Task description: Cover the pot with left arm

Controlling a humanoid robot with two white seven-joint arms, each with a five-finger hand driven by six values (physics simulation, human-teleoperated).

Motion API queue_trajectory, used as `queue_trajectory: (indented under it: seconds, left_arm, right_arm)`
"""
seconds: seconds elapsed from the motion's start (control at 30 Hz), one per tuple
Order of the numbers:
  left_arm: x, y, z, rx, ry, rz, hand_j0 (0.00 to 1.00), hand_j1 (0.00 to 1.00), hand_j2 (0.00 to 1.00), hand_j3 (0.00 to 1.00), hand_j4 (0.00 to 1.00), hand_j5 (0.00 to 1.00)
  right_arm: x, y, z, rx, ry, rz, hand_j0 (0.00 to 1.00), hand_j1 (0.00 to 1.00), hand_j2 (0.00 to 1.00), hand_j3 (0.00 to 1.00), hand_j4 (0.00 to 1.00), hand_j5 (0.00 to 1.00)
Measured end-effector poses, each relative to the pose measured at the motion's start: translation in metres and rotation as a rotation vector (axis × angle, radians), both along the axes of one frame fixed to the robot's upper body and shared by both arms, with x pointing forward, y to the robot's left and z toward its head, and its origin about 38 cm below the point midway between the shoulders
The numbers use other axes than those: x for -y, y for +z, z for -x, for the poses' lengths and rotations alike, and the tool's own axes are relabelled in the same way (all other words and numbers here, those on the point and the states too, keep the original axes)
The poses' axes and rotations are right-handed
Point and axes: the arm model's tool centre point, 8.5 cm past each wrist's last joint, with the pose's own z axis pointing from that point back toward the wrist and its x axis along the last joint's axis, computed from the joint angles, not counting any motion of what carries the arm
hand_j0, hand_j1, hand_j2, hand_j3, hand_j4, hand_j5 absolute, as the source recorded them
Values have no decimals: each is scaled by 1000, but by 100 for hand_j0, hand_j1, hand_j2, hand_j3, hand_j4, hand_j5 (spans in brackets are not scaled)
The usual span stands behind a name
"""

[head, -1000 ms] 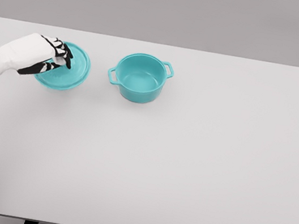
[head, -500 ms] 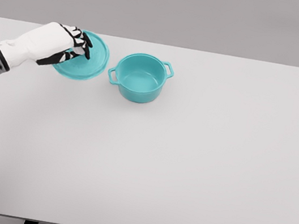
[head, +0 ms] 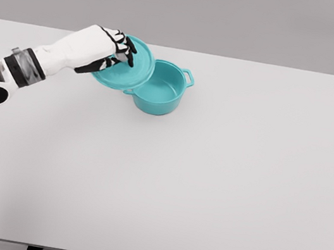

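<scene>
One white table (head: 221,185) carries one teal pot (head: 161,92), two-handled and uncovered. One teal lid (head: 128,67) hangs tilted over the pot's left rim, pinched by the left hand (head: 105,50), fingers curled around its top.

Open table (head: 220,191) all around the pot (head: 160,92) (lid (head: 128,67) overlapping its left rim).
</scene>
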Motion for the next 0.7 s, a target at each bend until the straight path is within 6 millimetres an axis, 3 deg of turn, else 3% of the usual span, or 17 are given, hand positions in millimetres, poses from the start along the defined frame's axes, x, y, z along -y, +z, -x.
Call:
queue_trajectory:
  seconds: [0.3, 0.7]
  left_arm:
    - [28, 1, -5, 13, -28, 28, 46, 46, 46, 46, 46, 46]
    - [60, -16, -20, -33, -30, 55, 47, 47, 47, 47, 47, 47]
  right_arm:
    - [0, 0, 0, 0, 0, 0, 100, 100, 100, 100, 100, 100]
    - [0, 0, 0, 0, 0, 0, 100, 100, 100, 100, 100, 100]
